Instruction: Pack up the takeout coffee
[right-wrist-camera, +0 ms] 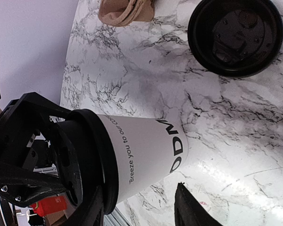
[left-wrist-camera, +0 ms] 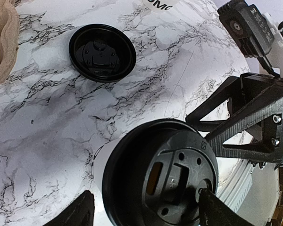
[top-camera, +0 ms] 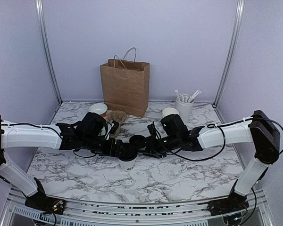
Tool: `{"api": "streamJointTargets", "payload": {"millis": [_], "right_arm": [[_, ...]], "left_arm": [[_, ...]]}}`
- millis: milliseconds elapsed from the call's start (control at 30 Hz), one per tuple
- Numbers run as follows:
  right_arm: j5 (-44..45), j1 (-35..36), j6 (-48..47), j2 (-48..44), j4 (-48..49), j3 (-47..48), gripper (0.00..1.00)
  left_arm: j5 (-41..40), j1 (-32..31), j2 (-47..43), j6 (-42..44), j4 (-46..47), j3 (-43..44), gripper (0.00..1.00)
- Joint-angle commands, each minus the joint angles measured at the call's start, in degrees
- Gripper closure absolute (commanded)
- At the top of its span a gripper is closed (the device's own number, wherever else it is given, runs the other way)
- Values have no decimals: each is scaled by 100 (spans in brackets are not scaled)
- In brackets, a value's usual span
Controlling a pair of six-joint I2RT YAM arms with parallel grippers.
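"So, from the left of the overhead view: why does the left gripper (top-camera: pixel 123 150) sit right over the cup (right-wrist-camera: pixel 141 155)?"

"To seat the lid (left-wrist-camera: pixel 160 179), I'd judge. Its jaws stand wide, one finger on each side of the black lid, which rests on the cup's mouth. Whether they pinch the rim or only straddle it, I cannot tell."

"And where exactly is the cup?"

"Upright on the table (top-camera: pixel 179 174), lower centre of the overhead view, between the two grippers, with dark lettering near its base."

"What's behind it, up and to the left?"

"The brown carrier (top-camera: pixel 116 117), and further back, against the wall, the paper bag (top-camera: pixel 125 84) standing upright. I take the bag as the coffee's destination, so packing proper is not yet done. Capping looks like the step in hand."

"I see a second black lid."

"Yes, a spare lid (left-wrist-camera: pixel 102 52) lies flat on the marble just beyond the cup, apart from it. Left over, probably, and out of the way."

"And the right side?"

"The right gripper (top-camera: pixel 150 149) reaches in toward the cup's wall, jaws roughly half open. Its own camera shows both fingertips, but I can't tell whether it touches. Likely it's there to steady the cup. At the back right, the cup of stirrers (top-camera: pixel 184 107) stands well apart."
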Motion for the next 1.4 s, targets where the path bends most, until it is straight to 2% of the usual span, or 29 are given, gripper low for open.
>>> {"api": "streamJointTargets", "payload": {"millis": [0, 400, 733, 967, 1367], "right_arm": [[261, -27, -143, 118, -410, 221, 51], [305, -25, -277, 33, -459, 433, 50], [365, -28, -458, -119, -484, 515, 50], [539, -29, -775, -306, -549, 517, 50], [465, 137, -961, -317, -456, 430, 51]], "left_arm": [[-132, 49, -207, 109, -396, 119, 24], [-177, 186, -516, 47, -501, 234, 23], [-150, 518, -683, -218, -487, -1, 24], [277, 808, -616, -496, -157, -357, 30], [646, 821, -491, -684, 75, -549, 31]]}}
